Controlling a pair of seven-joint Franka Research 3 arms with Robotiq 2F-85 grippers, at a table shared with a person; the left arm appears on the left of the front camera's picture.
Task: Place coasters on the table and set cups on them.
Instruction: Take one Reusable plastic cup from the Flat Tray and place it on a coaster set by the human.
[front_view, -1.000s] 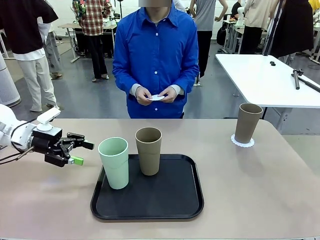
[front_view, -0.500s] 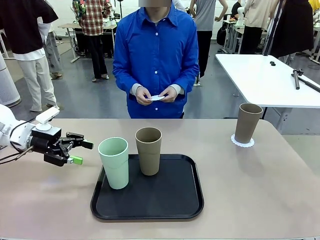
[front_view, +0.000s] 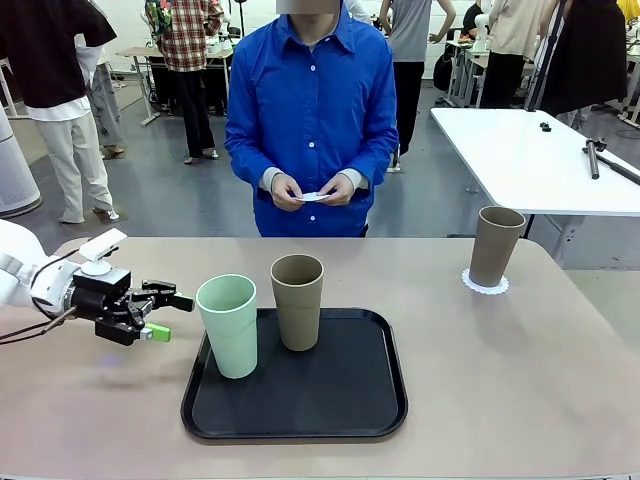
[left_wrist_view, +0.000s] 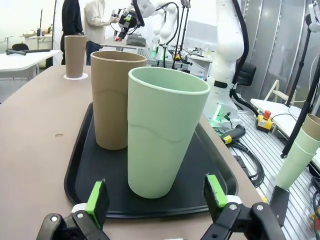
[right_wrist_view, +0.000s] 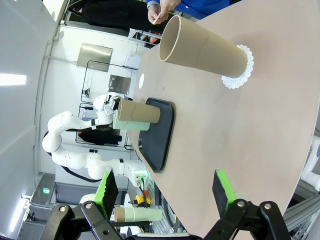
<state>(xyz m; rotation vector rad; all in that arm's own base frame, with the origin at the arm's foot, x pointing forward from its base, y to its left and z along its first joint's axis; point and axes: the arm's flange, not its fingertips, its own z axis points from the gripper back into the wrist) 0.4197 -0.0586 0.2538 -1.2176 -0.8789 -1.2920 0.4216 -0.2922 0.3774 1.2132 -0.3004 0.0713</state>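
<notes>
A mint green cup (front_view: 229, 325) and a tan-brown cup (front_view: 298, 300) stand upright on the black tray (front_view: 392, 398). My left gripper (front_view: 172, 315) hovers open just left of the mint cup. In the left wrist view the mint cup (left_wrist_view: 165, 134) stands ahead of my open gripper (left_wrist_view: 156, 194), with the brown cup (left_wrist_view: 113, 99) behind it. Another brown cup (front_view: 497, 244) stands on a lacy white coaster (front_view: 485, 285) at the table's far right. The right wrist view shows that cup (right_wrist_view: 204, 49) and coaster (right_wrist_view: 240, 69) beyond my open right gripper (right_wrist_view: 165, 192). The person's hands hold a white coaster (front_view: 313, 195).
The beige table (front_view: 520, 380) has bare room right of the tray and in front of the person. A white table (front_view: 530, 160) stands behind at the right. Other people stand in the background.
My left gripper has sunk a little and edged toward the mint cup. The cups, the tray and the person's hands have stayed put.
</notes>
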